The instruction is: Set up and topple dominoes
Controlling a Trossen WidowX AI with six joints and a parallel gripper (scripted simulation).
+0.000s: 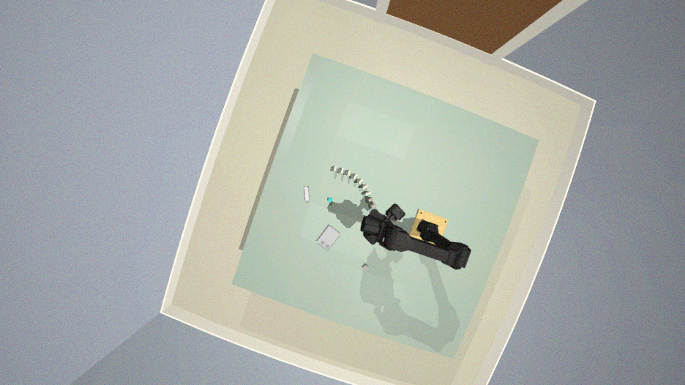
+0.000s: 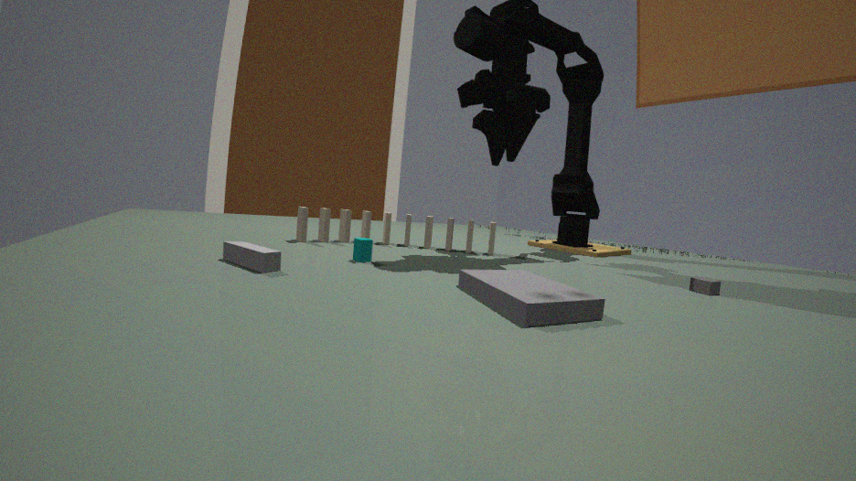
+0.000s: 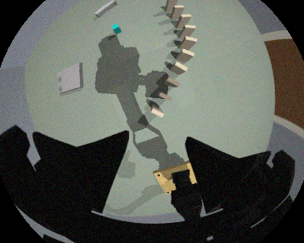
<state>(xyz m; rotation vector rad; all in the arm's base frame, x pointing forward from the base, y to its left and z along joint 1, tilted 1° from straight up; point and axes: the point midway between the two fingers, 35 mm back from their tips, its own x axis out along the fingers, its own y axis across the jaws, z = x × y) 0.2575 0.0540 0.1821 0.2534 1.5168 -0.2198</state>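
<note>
A curved row of several pale dominoes stands upright on the green table top. Its far-end domino [image 1: 334, 168] [image 2: 302, 224] [image 3: 171, 5] is at the left in the top and exterior views. The domino at the end nearest the robot base [image 2: 492, 239] [image 3: 157, 112] stands upright and free, spaced like the others. My gripper [image 2: 502, 162] [image 3: 158, 138] is open and empty, pointing down, well above that near end. In the wrist view the end domino shows just beyond the gap between the fingertips. From above, the arm hides the fingers.
A teal block [image 1: 330, 200] [image 2: 362, 250] [image 3: 117, 28] stands inside the curve. A long grey block [image 1: 306, 193] [image 2: 251, 256] [image 3: 106, 8], a flat grey box [image 1: 328, 237] [image 2: 530, 289] [image 3: 70, 77] and a small grey block [image 1: 364, 266] [image 2: 704, 286] lie around. The base plate [image 1: 424, 215] [image 2: 609, 251] is yellow.
</note>
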